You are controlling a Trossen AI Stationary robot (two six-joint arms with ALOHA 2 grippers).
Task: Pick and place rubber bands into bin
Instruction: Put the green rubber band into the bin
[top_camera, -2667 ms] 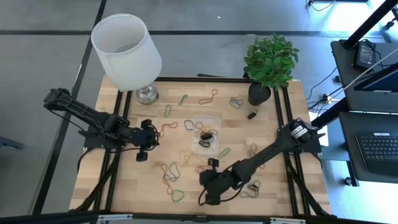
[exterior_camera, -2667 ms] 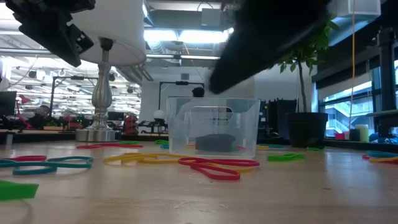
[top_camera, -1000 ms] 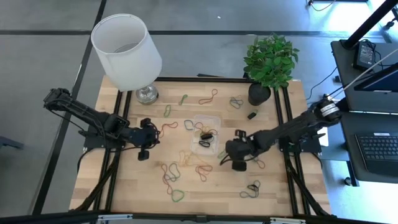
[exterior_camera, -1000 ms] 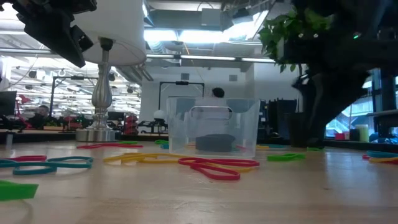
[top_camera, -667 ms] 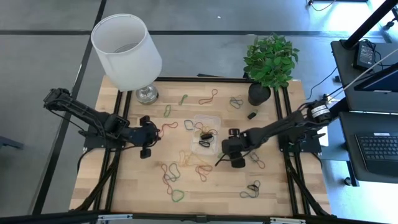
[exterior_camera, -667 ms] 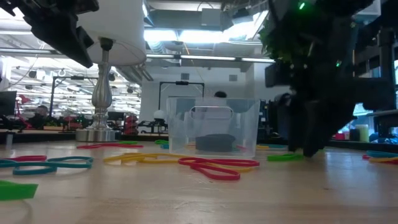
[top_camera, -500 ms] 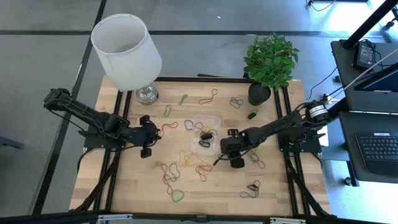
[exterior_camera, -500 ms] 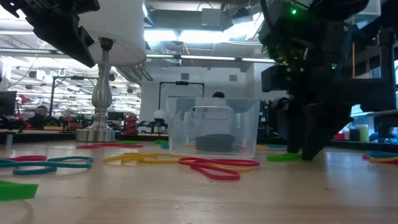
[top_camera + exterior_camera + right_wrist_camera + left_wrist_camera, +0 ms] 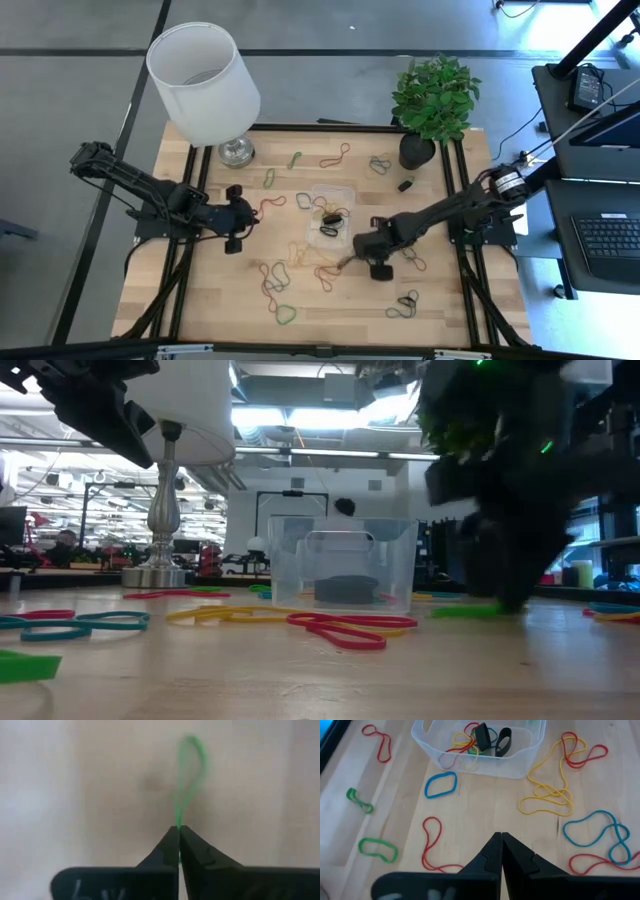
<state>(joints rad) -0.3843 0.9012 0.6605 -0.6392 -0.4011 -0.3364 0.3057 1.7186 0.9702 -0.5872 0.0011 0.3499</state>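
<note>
The clear bin [image 9: 332, 212] stands mid-table with several rubber bands inside it; it also shows in the low view [image 9: 345, 565] and the left wrist view [image 9: 480, 750]. Many coloured rubber bands [image 9: 280, 280] lie scattered on the wood. My right gripper [image 9: 353, 256] points down just right of the bin's near corner, shut on a green rubber band [image 9: 190, 775]. My left gripper [image 9: 247, 214] hangs shut above the table left of the bin, holding nothing [image 9: 501, 837]. My right gripper pinches one end of the green rubber band [image 9: 178, 822] between its two fingertips, coming from above and pointing down. The loop runs out ahead of the fingers, drawn narrow. In the low view its far part [image 9: 462, 612] shows at table level.
A white lamp [image 9: 205, 80] stands at the far left corner and a potted plant [image 9: 430, 105] at the far right, with a small black clip [image 9: 405, 185] near the pot. Loose bands lie on the wood around the bin and toward the near edge.
My right gripper has gone right and toward the back and sunk to the table by the green rubber band. Its fingers stood apart half a second ago and have now shut on the band's end.
</note>
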